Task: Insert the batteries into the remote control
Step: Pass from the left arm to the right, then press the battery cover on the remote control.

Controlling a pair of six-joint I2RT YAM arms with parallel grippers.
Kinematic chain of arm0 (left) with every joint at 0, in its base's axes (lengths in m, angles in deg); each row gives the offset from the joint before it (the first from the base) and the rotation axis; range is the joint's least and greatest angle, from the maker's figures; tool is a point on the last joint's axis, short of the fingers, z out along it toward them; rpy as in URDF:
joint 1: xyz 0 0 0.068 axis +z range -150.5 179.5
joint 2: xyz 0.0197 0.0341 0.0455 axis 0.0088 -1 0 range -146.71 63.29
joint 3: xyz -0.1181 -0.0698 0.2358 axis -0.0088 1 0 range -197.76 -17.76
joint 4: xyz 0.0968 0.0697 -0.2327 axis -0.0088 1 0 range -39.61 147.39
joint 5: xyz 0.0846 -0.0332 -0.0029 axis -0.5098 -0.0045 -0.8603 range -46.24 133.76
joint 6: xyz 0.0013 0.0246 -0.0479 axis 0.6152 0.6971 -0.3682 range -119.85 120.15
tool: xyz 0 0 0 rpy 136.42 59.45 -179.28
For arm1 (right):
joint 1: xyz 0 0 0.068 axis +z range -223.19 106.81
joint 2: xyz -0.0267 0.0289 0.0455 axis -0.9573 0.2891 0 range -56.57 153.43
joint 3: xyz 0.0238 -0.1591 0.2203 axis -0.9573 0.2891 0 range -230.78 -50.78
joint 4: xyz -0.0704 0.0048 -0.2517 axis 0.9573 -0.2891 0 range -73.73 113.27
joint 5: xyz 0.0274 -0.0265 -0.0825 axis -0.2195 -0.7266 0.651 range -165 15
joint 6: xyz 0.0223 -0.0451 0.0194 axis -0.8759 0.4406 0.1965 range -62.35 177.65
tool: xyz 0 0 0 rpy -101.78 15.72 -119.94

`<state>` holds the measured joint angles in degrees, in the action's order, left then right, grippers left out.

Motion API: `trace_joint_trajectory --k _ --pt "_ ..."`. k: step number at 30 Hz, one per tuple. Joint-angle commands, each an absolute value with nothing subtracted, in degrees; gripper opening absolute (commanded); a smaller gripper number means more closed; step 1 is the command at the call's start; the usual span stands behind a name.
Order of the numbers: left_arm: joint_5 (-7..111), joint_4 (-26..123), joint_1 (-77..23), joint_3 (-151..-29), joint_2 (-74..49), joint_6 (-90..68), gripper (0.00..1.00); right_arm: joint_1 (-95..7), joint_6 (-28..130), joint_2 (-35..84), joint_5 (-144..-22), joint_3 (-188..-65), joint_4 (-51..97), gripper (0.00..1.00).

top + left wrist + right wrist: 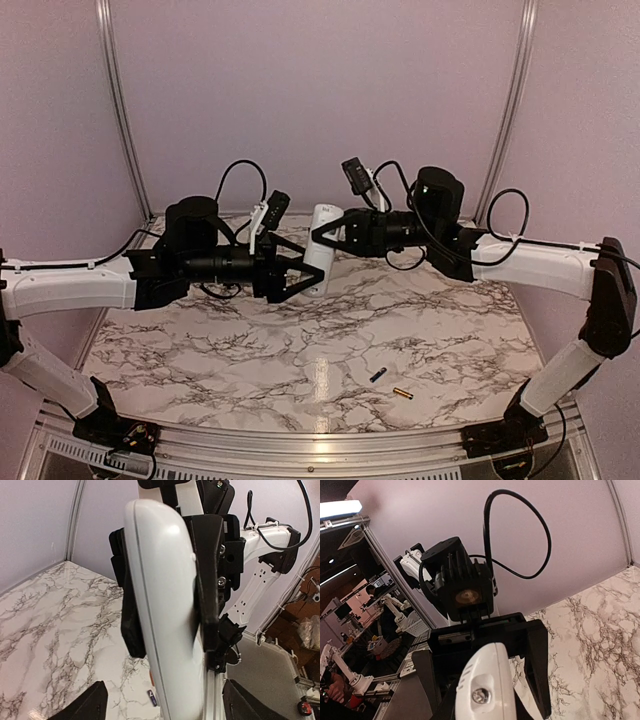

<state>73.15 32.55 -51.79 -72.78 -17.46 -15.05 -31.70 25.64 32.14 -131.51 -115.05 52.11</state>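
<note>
The right jaws clamp the remote [325,213] upright above the desk's [200,380] back middle. The left jaws gape apart, flanking it. The dark battery [377,376] and gold battery [402,394] lie near the front edge, toward the right.

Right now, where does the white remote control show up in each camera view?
Top external: remote control at centre, held above the table by the right gripper.
Left wrist: remote control fills the middle, upright, clamped between black fingers.
Right wrist: remote control, only its rounded end, at bottom centre.
Shared landmark: the marble table top.
</note>
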Motion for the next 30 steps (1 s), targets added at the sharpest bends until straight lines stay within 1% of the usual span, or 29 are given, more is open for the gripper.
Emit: trace_joint_trajectory --k 1,8,13,19,25,30 --pt "63.25 40.91 -50.87 -72.99 -10.75 -8.31 0.98 -33.09 27.35 30.30 -129.71 -115.03 44.52 0.00" --pt "52.74 49.91 -51.62 -71.15 -7.38 3.03 0.99 -35.92 26.59 31.28 -125.80 -110.38 37.89 0.00" --pt "44.61 51.69 -58.03 -68.40 -7.85 12.90 0.98 -36.20 24.12 33.90 -123.61 -107.47 37.28 0.00" --pt "39.92 51.64 -64.32 -66.92 -10.20 21.23 0.91 -35.88 19.52 37.21 -123.09 -104.88 40.11 0.00" --pt "38.34 51.74 -66.91 -67.69 -13.43 26.93 0.80 -34.60 16.99 39.72 -122.83 -104.46 41.86 0.00" --pt "37.55 51.99 -68.45 -69.06 -16.20 29.97 0.65 -34.11 14.22 41.26 -123.17 -103.91 44.77 0.00"
